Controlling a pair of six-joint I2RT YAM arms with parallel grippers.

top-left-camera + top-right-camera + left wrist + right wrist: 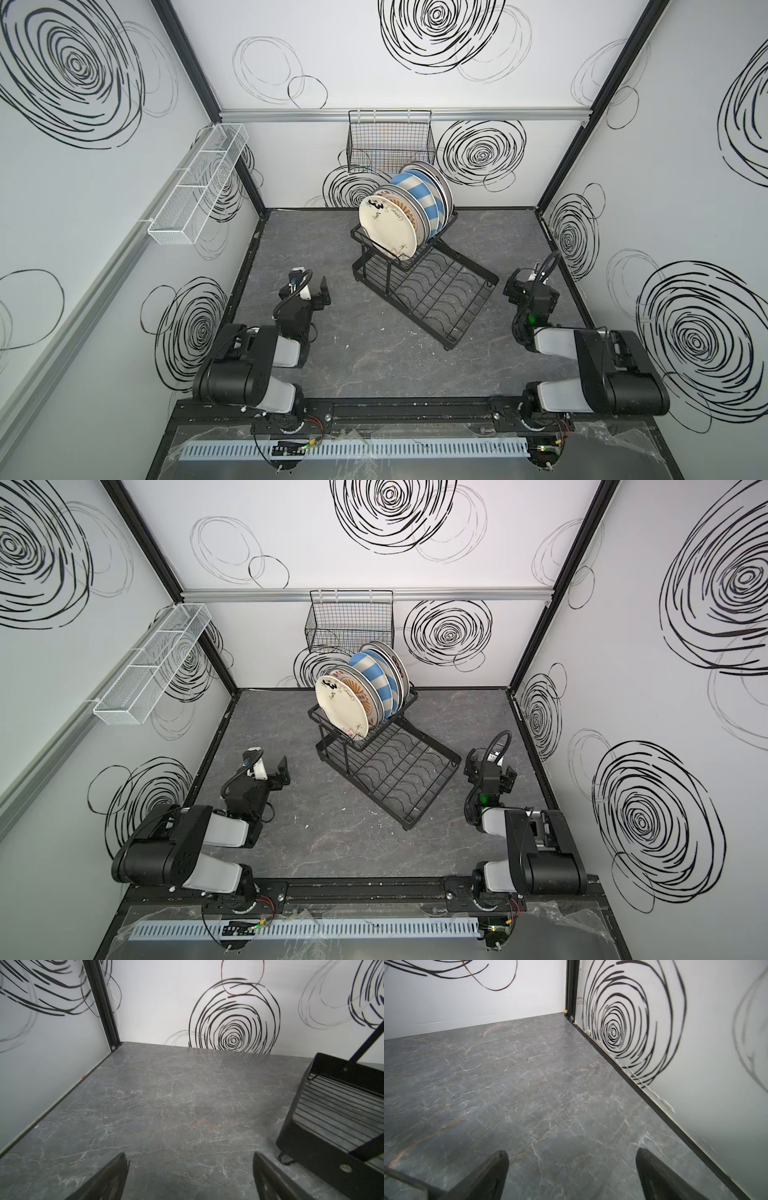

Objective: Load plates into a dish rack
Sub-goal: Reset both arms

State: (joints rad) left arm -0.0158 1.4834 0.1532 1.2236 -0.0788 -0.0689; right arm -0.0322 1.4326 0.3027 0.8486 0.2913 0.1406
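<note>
A: What is shown in both top views?

B: The plates [409, 210] are seen standing on edge, packed in a leaning row in the raised upper basket [446, 220] of the rack [436, 291]. The rack is set askew on the table [374, 365], toward the back wall. A cream plate [388, 226] is placed at the front of the row, and a blue-striped plate [419, 195] is seen further back.

A: And where are the arms found?

B: The left gripper [309, 289] is held above the table to the left of the rack, apart from it. The right gripper [530, 291] is held to the rack's right, near the side wall. No plate is touched by either.

A: What is given by the left wrist view?

B: The left gripper [190, 1157] is shown spread wide, with only table seen between its fingers [116, 1174]. An end of the rack's lower tray [332, 1109] is caught just beside one finger, and it is not touched.

A: And by the right wrist view?

B: The right gripper [572, 1152] is likewise shown spread wide over the table, and nothing is held in it. The corner where the back wall and side wall meet is faced.
</note>
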